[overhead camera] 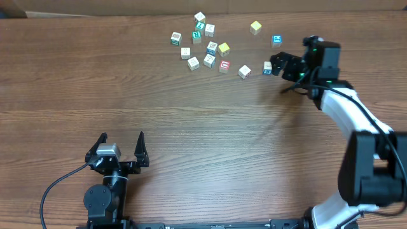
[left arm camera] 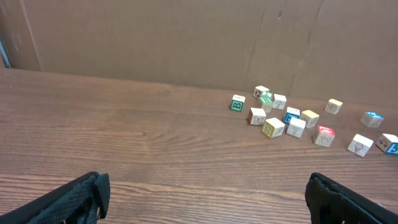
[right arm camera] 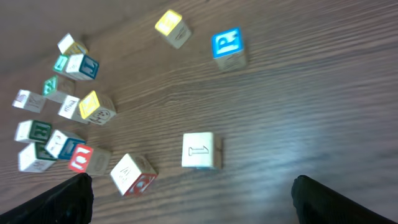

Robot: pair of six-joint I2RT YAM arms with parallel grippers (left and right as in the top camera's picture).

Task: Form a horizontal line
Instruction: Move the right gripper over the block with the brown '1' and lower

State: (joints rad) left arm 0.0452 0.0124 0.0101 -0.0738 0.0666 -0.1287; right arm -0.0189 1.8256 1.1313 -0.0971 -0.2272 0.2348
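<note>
My left claw (overhead camera: 122, 143) stands spread wide over the near edge of the surface (overhead camera: 191, 127), holding and touching nothing. My right claw (overhead camera: 278, 67) gapes just as wide at the far right, also holding nothing. A white cube (right arm camera: 200, 150) lies on the surface ahead of its gap, clear of both fingers.

The letter cubes (overhead camera: 212, 46) lie loose and scattered along the far side, not in a row. Overhead, the white cube sits just beside my right fingertips. My right wrist view shows the mark on its face, along with a blue-marked cube (right arm camera: 227, 45) and a red-marked cube (right arm camera: 81, 158). My left wrist view shows the scatter far off, before a cardboard wall (left arm camera: 186, 37).
</note>
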